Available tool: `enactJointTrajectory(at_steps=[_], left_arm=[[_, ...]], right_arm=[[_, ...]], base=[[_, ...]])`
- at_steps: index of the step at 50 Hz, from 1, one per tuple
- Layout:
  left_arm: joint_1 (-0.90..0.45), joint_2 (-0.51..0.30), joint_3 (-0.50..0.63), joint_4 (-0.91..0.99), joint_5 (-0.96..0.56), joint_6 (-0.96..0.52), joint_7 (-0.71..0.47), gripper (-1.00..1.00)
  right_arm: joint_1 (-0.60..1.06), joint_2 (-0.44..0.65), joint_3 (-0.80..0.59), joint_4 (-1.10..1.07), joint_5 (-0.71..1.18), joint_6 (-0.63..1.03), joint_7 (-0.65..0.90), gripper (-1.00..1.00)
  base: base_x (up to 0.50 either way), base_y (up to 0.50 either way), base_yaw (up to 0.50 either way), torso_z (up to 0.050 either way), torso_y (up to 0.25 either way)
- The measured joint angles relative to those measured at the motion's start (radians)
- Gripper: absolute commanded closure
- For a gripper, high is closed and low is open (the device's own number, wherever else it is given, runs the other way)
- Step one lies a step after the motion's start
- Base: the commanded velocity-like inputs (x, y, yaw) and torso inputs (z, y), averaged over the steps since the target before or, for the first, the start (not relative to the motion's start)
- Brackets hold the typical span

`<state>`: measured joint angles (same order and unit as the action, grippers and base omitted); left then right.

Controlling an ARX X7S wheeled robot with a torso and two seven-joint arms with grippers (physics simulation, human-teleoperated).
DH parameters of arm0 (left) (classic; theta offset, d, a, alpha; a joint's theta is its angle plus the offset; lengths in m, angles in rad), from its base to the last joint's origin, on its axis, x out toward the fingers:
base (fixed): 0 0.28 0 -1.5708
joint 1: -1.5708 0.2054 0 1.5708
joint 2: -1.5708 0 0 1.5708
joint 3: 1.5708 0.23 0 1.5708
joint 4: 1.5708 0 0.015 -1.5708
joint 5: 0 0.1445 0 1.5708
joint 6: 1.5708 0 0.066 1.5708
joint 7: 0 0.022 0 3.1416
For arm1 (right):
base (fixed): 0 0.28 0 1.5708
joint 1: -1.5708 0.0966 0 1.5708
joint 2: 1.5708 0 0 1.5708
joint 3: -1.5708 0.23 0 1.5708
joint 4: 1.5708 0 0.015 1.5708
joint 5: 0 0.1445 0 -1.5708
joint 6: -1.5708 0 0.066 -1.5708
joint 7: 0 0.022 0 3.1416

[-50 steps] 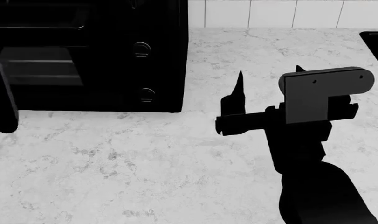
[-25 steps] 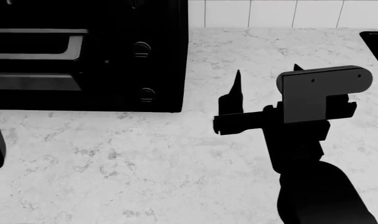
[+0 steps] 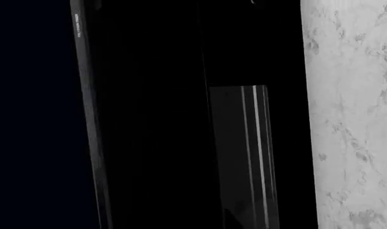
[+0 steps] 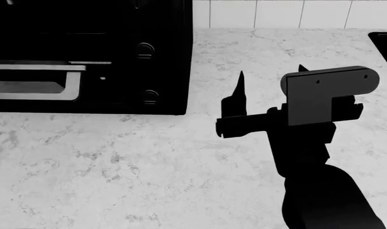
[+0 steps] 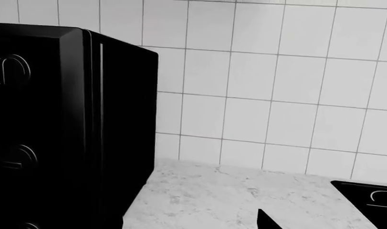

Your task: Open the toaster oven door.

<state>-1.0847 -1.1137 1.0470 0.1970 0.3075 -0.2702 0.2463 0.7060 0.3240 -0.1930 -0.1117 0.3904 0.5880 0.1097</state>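
Toaster oven (image 4: pixel 91 52): I see it at the far left of the desk (image 4: pixel 149 167), against the tiled wall (image 5: pixel 276 86); its knob column (image 4: pixel 145 50) faces me on the front right.
Door (image 4: pixel 34 88): it appears partly swung down from the front; a light horizontal bar shape, which I take for the handle (image 4: pixel 27 67), runs left to right across the head view; I cannot tell how far the door has dropped.
Long axis: the handle lies parallel to the oven front, so I judge any further pull must go outward and downward, across that axis.
Left arm: only a dark sliver shows at the lower left edge of the head view; the left wrist view shows a dark glass panel (image 3: pixel 244 157) with pale rack lines close up, beside marble; the left fingers are not in view, so I cannot say whether they are open or closed.
Right gripper (image 4: pixel 269 95): it hovers over bare desk, well apart from the oven and to its right; the fingers (image 4: pixel 240 86) stand spread apart and hold nothing.
Nearer arm: I judge the left arm nearer, since its camera sits right at the door; the right arm would have to cross past the knobs.
Cooktop (image 4: pixel 385 45): at the far right edge, well clear of the door's path.
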Motion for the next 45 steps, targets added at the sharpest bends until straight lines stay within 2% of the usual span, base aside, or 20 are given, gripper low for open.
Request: enactJointTrajectory(at_steps=[22,45], left_arm=[[0.101,-0.079,0.03,0.107,-0.051,-0.037,-0.019,1.0],[0.186,-0.116,0.062,0.163,-0.061,-0.066,-0.062,1.0]], right_arm=[[0.001,0.001,-0.009,-0.01,0.006,0.004,0.006,-1.0],[-0.001,0.003,-0.011,-0.009,0.014,-0.001,0.01,-1.0]], base=[[0.0,0.0,0.0,0.0,0.003],[0.0,0.0,0.0,0.001,0.005]])
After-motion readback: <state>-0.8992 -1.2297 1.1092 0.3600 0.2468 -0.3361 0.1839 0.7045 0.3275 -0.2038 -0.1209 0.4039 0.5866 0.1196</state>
